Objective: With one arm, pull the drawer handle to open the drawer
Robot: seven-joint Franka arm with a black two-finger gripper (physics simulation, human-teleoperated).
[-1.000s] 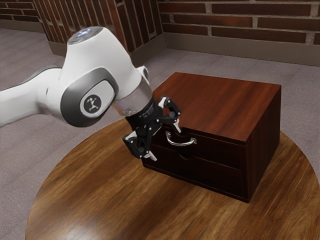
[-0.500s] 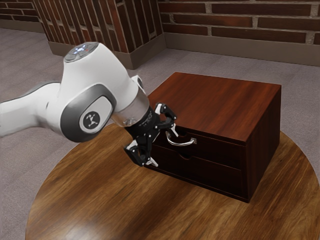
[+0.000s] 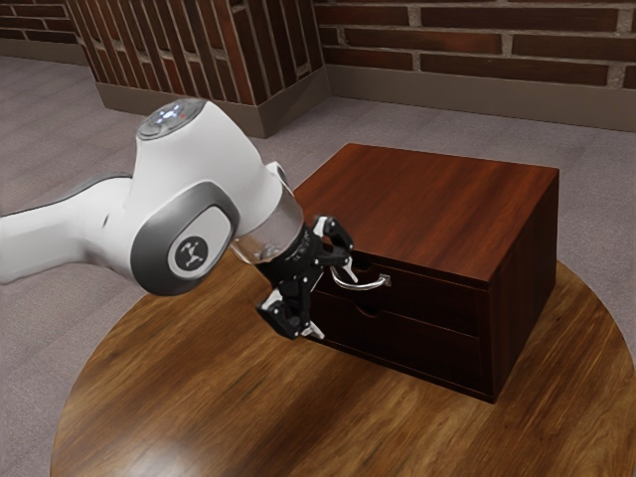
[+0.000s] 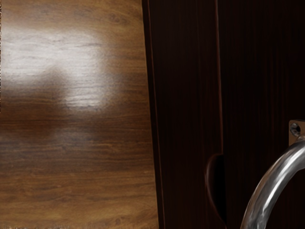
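A dark red wooden cabinet (image 3: 437,204) with two drawers stands on the round table. Its upper drawer (image 3: 432,295) carries a curved silver handle (image 3: 362,283) and sits flush with the cabinet front. My black gripper (image 3: 333,301) is open right at the cabinet's front corner toward the exterior view's left, its fingers spread wide, one above the other. The upper finger (image 3: 344,250) is close to the handle's near end; whether it touches is unclear. In the wrist view the silver handle (image 4: 271,186) arcs up to its mounting plate (image 4: 296,129) on the dark drawer front.
The lower drawer (image 3: 407,346) has a small notch (image 3: 370,310) instead of a handle, also seen as the notch (image 4: 214,181) in the wrist view. The glossy wooden table (image 3: 199,397) extends in front of the cabinet. A brick wall (image 3: 477,40) stands far behind.
My hand has moved toward the exterior view's right and slightly down, bringing the open fingers up against the drawer front beside the handle. The drawer has not moved.
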